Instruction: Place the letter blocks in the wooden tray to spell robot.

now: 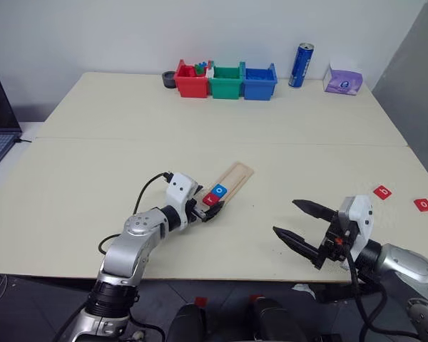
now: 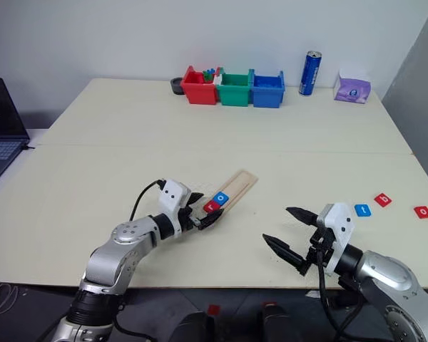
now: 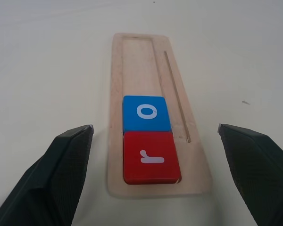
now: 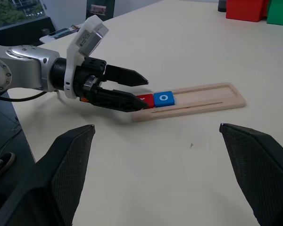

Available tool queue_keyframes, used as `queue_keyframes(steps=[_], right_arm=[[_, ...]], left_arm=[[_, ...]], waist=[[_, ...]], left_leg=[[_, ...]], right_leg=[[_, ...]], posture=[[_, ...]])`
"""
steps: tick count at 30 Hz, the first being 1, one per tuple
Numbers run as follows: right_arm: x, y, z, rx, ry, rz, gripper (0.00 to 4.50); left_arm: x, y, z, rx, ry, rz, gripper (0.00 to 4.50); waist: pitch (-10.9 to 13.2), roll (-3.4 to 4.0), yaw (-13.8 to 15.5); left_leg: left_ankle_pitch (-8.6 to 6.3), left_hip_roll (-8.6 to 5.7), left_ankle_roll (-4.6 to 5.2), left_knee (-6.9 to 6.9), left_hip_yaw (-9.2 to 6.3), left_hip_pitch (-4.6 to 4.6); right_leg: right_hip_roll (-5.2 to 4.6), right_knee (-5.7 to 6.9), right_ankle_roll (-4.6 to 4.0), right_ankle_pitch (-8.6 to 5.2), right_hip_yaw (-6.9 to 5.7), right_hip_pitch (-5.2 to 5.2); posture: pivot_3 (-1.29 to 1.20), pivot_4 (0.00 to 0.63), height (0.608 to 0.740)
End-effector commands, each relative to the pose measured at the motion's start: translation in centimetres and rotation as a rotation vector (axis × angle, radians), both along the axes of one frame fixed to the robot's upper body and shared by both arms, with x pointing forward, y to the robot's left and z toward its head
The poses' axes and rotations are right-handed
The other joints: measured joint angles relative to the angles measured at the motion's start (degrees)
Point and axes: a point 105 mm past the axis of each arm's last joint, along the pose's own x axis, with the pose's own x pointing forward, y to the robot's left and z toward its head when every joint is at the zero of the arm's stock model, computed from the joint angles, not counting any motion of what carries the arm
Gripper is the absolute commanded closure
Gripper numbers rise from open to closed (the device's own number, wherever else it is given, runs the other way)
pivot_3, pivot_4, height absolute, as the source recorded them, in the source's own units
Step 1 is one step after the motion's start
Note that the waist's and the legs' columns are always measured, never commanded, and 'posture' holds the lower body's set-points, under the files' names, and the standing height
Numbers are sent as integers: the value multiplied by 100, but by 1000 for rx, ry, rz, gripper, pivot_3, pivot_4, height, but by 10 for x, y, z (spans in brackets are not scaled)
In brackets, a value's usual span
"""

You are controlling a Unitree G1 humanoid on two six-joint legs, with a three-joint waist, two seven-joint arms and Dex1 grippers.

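Table (image 1: 200,107) pale, with the red, green and blue bins (image 1: 226,80) along its far edge; the red one held small coloured pieces, contents of the others hidden. Wooden tray (image 3: 146,56) lay slanted mid-table, red "r" tile (image 3: 151,157) at its near end, blue "o" tile (image 3: 145,113) touching it; the other slots bare. Left gripper (image 2: 208,212) hovered at the tray's near end, fingers spread wide, holding nothing. Right gripper (image 1: 299,224) near the table's front edge, fingers likewise apart and empty. Red "b" tile (image 2: 383,200), blue "t" tile (image 2: 362,210) and another red tile (image 2: 423,211) lay loose to the right. Risk, as judged: the left fingers flank the tray closely, so a careless withdrawal could knock it and shift the seated tiles.
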Motion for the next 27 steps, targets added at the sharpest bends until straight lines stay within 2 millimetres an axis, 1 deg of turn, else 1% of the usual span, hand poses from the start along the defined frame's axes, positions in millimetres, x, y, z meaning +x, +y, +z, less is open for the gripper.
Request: queue_keyframes(steps=[1,8,14,22,27], right_arm=[[-3,3,14,3,-52,31,0],[-3,3,14,2,-51,31,0],[-4,1,14,6,-44,24,0],[-4,2,15,12,-37,26,0],[-3,0,16,10,-34,29,0]], left_arm=[[0,-5,9,20,-25,-10,19],[0,-10,6,30,-12,-19,19],[0,-10,2,52,-2,-13,19],[2,-17,-1,63,10,-22,19],[2,-16,-7,69,55,6,19]], waist=[[0,0,0],[0,0,1],[0,0,1],[0,0,2],[-1,0,2]], left_leg=[[0,0,0,0,0,0],[0,0,0,0,1,0],[0,1,0,0,0,0],[0,0,0,0,1,0],[0,0,0,0,0,0]], right_leg=[[0,0,0,0,0,0],[0,0,0,0,1,0],[0,0,0,0,1,0],[0,0,0,0,1,0],[0,0,0,0,1,1]], posture=[[0,150,740],[0,150,740],[0,150,740],[0,150,740],[0,150,740]])
